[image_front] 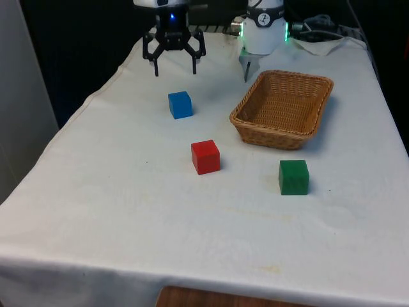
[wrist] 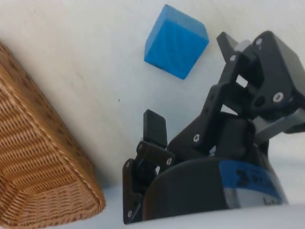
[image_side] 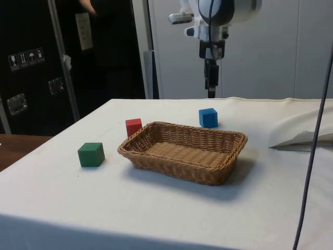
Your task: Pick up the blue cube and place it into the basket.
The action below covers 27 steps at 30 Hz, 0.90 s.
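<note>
The basket sits on the worktop with nothing in it (the side view looks at a slant onto its woven floor). The blue cube rests on the cloth to the front view's left of the basket, apart from it. The gripper hangs above the cube, fingers spread, holding nothing. A red cube and a green cube lie near the basket.

A white arm carries black linkage fingers dotted with small silver screws.
</note>
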{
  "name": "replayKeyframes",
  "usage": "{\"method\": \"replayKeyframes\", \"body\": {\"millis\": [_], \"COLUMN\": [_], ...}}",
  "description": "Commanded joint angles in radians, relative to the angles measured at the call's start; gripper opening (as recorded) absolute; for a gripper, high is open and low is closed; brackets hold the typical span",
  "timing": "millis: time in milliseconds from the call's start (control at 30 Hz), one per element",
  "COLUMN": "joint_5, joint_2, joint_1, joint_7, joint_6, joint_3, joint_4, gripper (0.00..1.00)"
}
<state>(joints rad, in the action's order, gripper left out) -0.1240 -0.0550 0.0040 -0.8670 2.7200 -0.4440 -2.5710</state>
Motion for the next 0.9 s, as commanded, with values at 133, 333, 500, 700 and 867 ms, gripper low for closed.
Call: {"method": "replayKeyframes", "body": {"millis": [133,333,500,700,867], "joint_5": [-0.056,-0.095,-0.131,-0.178,-0.212], "joint_2": [0.0,-0.024,-0.058,-0.102,-0.141], "joint_1": [0.002,0.001,-0.002,-0.006,-0.008], "joint_7": [-0.075,-0.134,-0.176,-0.221,-0.25], "joint_6": [0.038,0.058,0.071,0.087,0.098], "joint_3": [0.01,0.018,0.027,0.034,0.042], "joint_4": [-0.012,-0.014,-0.005,0.014,0.031], "gripper": [1.0,1.0,1.0,1.0,1.0]}}
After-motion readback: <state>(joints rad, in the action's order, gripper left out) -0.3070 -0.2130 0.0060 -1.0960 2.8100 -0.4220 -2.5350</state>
